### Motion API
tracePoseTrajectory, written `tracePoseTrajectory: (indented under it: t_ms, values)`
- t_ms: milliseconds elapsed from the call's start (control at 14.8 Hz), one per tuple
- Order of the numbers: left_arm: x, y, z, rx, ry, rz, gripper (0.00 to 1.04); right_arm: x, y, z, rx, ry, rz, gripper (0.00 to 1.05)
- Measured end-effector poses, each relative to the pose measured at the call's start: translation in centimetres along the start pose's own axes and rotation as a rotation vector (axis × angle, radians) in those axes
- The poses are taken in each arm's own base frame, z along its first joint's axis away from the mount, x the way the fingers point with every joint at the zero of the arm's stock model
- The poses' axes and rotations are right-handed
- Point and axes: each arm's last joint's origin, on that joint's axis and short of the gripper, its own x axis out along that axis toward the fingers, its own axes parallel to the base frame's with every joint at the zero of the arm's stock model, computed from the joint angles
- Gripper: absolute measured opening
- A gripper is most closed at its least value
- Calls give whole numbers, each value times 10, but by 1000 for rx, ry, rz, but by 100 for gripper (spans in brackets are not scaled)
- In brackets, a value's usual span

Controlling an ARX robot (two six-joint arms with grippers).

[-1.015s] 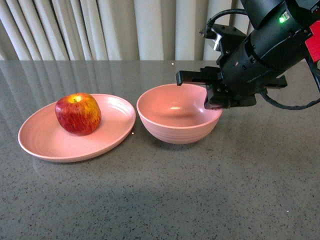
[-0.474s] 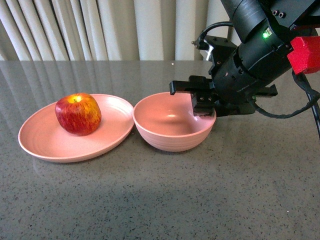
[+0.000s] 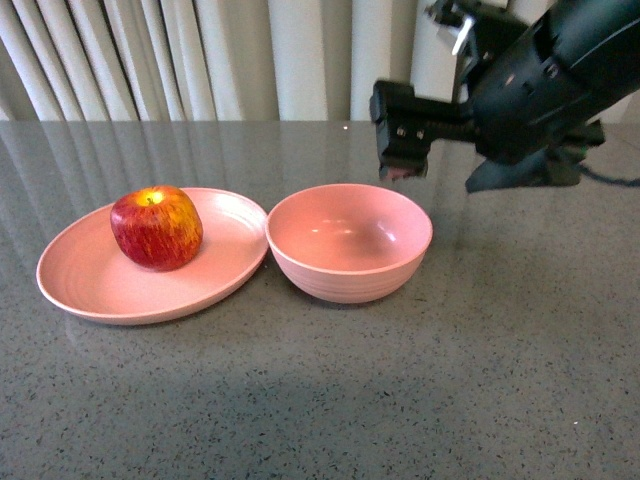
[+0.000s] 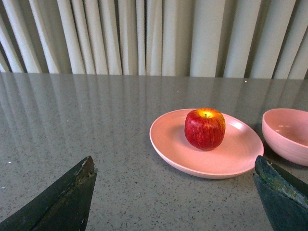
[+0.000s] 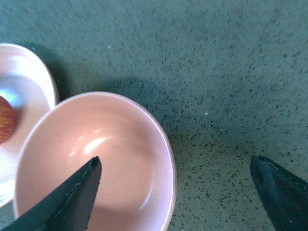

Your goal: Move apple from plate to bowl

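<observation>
The red apple (image 3: 156,227) sits in the middle of the pale pink plate (image 3: 100,300). The deep pink bowl (image 3: 350,245) stands empty just right of the plate, its rim touching or nearly touching the plate's. My right gripper (image 3: 450,160) is open and empty, raised above the bowl's far right rim. In the right wrist view it (image 5: 175,161) straddles the bowl's rim (image 5: 168,144), with an edge of the apple (image 5: 6,125) showing. My left gripper (image 4: 174,160) is open and empty, low over the table, short of the plate (image 4: 202,166) and apple (image 4: 205,128). It is outside the front view.
The grey speckled table (image 3: 400,400) runs to pale curtains (image 3: 250,60) at the back. In the left wrist view the bowl (image 4: 288,134) shows beside the plate.
My right gripper has lifted up from the bowl's rim. The bowl slid left against the plate one second ago and has stayed there since. The apple has not moved.
</observation>
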Motion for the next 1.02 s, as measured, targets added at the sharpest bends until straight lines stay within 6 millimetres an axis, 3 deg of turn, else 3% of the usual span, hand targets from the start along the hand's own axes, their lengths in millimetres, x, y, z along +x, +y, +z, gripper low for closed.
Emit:
tracePoseTrajectory:
  t_ms: [135,338,609,744,880,947,1015]
  values:
    - [0,0,0,0,0,0,98,-11,-1,2,2,-30,13,100]
    - [0,0,0,0,0,0,98,-35,-6,5,8,-93,34,97]
    - [0,0,0,0,0,0,98,-132,-28,-11,55,-406,77,98]
    - [0,0,0,0,0,0,98,-182,-40,-39,68,-578,51,98]
    - [0,0,0,0,0,0,98,-207,-50,-78,82,-671,-20,98]
    - [0,0,0,0,0,0,98,-213,-55,-98,64,-752,-93,94]
    - [0,0,0,0,0,0,98,-220,-63,-122,10,-850,-235,81]
